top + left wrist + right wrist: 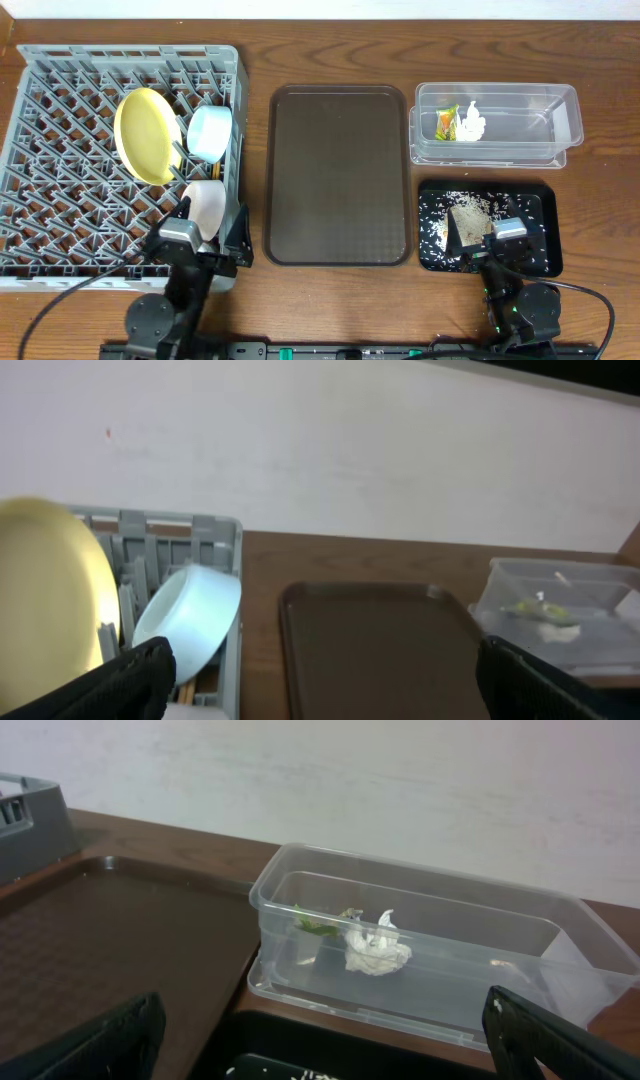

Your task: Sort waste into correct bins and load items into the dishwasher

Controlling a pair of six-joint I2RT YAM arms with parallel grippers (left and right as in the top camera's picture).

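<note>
The grey dish rack (120, 52) at the left holds the yellow plate (147, 135), the light-blue bowl (210, 132) and a white cup (205, 205). In the left wrist view the plate (50, 590) and bowl (190, 615) stand on edge, with wooden chopsticks (186, 688) just below the bowl. The clear tub (520, 100) contains the orange-and-green wrapper (447, 122) and the white tissue (470, 122). Rice crumbs (465, 215) lie in the black tray (548, 235). My left gripper (205, 238) is open at the rack's front right corner. Over the black tray, my right gripper (495, 240) is also open and holds nothing.
A large dark brown serving tray (338, 175) lies between the rack and the two bins. It lies to the right of my left gripper's (322, 680) fingers. My right gripper (325, 1030) faces the tub (420, 950), with the tissue (376, 948) inside.
</note>
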